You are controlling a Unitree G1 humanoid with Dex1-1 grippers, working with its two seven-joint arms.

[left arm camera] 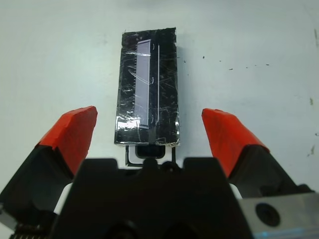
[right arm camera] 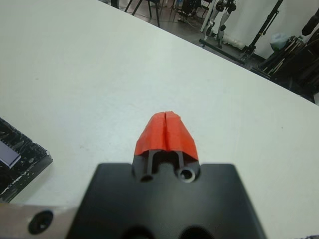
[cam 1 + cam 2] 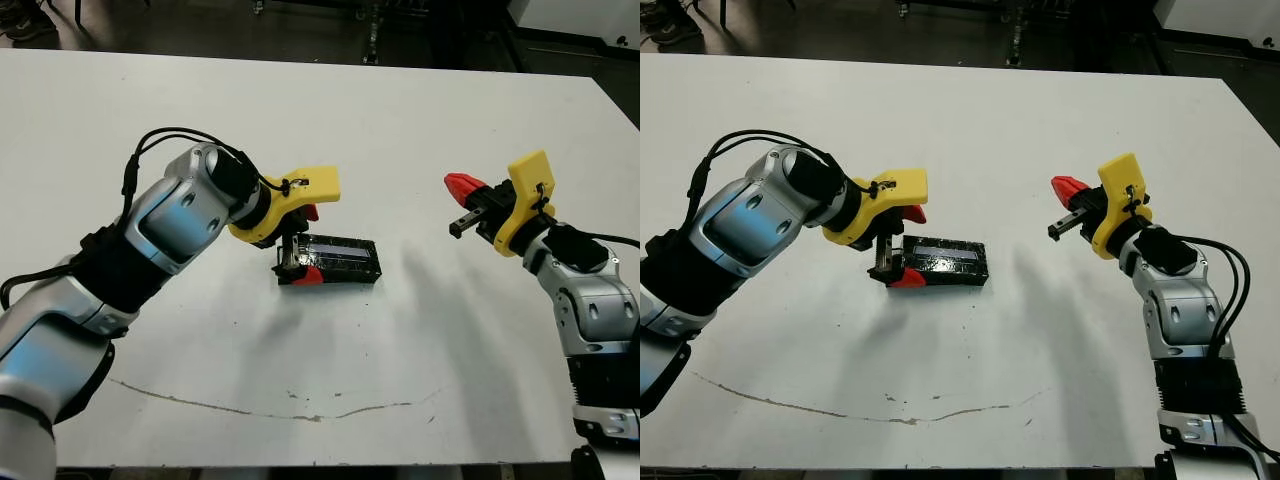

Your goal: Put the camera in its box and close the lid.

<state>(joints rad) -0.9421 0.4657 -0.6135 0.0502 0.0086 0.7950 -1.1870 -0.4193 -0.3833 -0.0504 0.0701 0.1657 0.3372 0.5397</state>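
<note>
Glossy black lid (image 1: 147, 87) covers the box (image 3: 372, 270) completely.

Both arms are that silver-grey metal shell look, rounded segments with small dark screw holes, and black joints in between. Black cables loop out of the left forearm near the wrist, and another pair runs down the right arm. Each wrist has a chunky yellow plastic bracket. The left tool (image 1: 149, 134) has a black body with two wedge-shaped red tips; the right tool (image 2: 166, 132) is the same build, black block, red tips, a couple of round holes.
</note>
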